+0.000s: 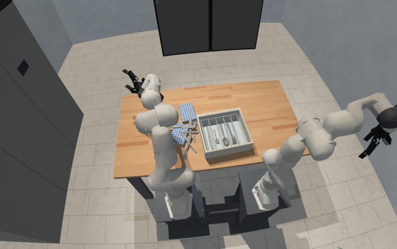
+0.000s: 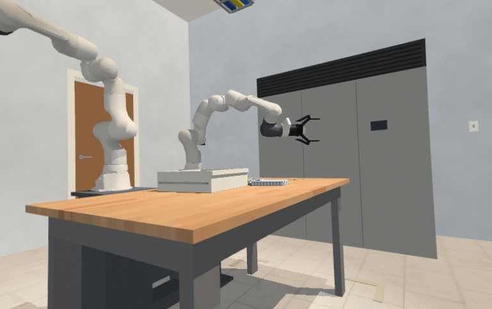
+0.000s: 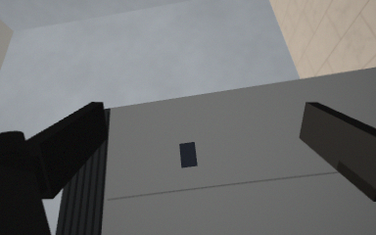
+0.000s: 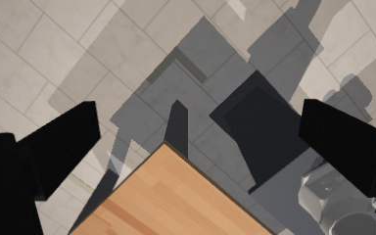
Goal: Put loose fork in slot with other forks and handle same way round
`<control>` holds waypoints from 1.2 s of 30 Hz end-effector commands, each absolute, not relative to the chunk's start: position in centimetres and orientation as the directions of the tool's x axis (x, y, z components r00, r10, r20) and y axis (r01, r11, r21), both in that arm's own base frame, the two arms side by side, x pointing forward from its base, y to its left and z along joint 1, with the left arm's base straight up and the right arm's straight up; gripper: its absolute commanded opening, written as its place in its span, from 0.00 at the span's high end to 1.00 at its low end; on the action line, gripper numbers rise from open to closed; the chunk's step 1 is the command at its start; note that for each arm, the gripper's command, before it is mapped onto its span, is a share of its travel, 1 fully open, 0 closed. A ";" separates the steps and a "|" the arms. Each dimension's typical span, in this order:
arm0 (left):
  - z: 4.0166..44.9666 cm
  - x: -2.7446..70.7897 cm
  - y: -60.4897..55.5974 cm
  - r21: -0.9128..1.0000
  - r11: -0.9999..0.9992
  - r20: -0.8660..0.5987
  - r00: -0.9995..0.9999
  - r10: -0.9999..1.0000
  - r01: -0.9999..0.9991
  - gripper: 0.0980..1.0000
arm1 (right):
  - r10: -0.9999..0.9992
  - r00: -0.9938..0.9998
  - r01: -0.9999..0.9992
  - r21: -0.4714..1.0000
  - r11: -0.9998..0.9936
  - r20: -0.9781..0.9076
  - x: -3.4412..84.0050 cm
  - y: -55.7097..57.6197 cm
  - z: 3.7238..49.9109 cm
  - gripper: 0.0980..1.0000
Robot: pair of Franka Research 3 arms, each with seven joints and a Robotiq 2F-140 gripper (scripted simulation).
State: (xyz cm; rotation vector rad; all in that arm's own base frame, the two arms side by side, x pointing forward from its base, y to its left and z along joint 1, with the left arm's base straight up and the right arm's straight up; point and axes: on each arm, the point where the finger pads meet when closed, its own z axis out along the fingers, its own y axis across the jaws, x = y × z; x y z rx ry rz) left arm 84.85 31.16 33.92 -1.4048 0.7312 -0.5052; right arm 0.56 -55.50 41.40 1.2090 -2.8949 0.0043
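A loose fork [image 1: 185, 153] lies on the table, tines toward the robot bases, at the front of a pile of crossed cutlery left of the tray. The pale tray [image 1: 229, 151] [image 2: 183, 182] has narrow slots holding cutlery; a large spoon [image 1: 226, 141] shows, with what looks like a fork [image 1: 233, 139] right of it. Small details are unclear. My left gripper [image 1: 125, 79] [image 2: 318, 129] [image 3: 203, 119] is open and empty, beyond the table's back left corner, pointing at the grey cabinet. My right gripper [image 1: 374, 149] [image 4: 200, 118] is open and empty, right of the table.
Two blue checked cloths [image 1: 187, 111] [image 1: 179, 136] lie left of the tray, the nearer one partly under cutlery. The left arm [image 1: 163, 144] reaches over the left part of the wooden table [image 1: 262, 101] [image 2: 133, 208] [image 4: 175, 196] and hides some of it. The tray walls stand above the table top.
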 end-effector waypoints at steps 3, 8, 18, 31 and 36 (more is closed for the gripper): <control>34.5 84.6 29.5 -0.968 0.169 -0.252 0.695 -0.673 -0.187 0.00 | -0.713 -0.701 -0.713 0.000 0.701 0.000 0.5 -55.4 41.3 0.00; 34.7 84.5 28.3 -0.962 0.174 -0.273 0.695 -0.666 -0.211 0.00 | -0.713 -0.701 -0.713 0.000 0.701 0.000 0.5 -55.4 41.3 0.00; 35.1 84.3 26.2 -0.950 0.180 -0.310 0.690 -0.654 -0.256 0.00 | -0.713 -0.701 -0.713 0.000 0.701 0.000 0.5 -55.4 41.3 0.00; 35.5 83.7 22.2 -0.920 0.187 -0.380 0.670 -0.638 -0.344 0.00 | -0.713 -0.701 -0.713 0.000 0.701 0.000 0.5 -55.4 41.3 0.00; 35.5 83.5 20.9 -0.908 0.188 -0.403 0.659 -0.635 -0.374 0.00 | -0.713 -0.701 -0.713 0.000 0.701 0.000 0.5 -55.4 41.3 0.00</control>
